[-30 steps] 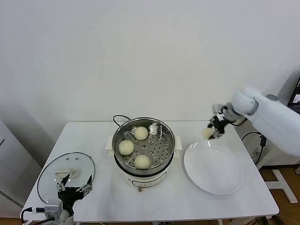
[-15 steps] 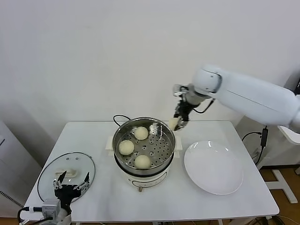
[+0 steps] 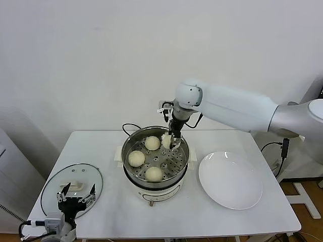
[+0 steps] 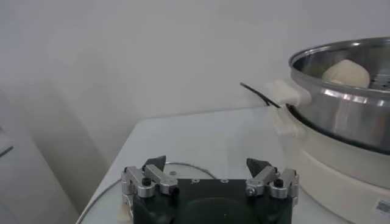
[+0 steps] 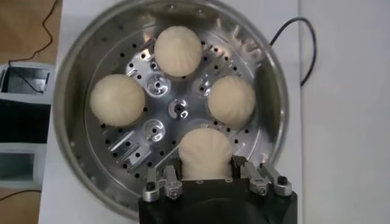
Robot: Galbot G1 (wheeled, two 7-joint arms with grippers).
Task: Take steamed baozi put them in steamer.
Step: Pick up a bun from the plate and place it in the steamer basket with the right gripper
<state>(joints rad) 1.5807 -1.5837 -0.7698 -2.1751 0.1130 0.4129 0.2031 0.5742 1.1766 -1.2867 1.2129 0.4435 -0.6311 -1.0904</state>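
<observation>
Right gripper (image 5: 207, 176), fingers clamped on the fourth pale cream round baozi (image 5: 205, 152), over the shiny perforated stainless-steel steamer basket (image 3: 132, 139), about 2 o'clock inside it. Lower onto the bare floor, release clear of the three seated buns and rim. White plate (image 3: 230, 180) at 3 o'clock lies bare. Left gripper (image 4: 209, 178), fingers wide, parked over the glass lid (image 3: 53, 184).

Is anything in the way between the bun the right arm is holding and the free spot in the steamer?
Nothing visible. The right gripper, shut on the fourth baozi, hangs over a bare patch of the steamer floor. The three baozi already inside sit apart from that patch. The left gripper waits open by the glass lid.
</observation>
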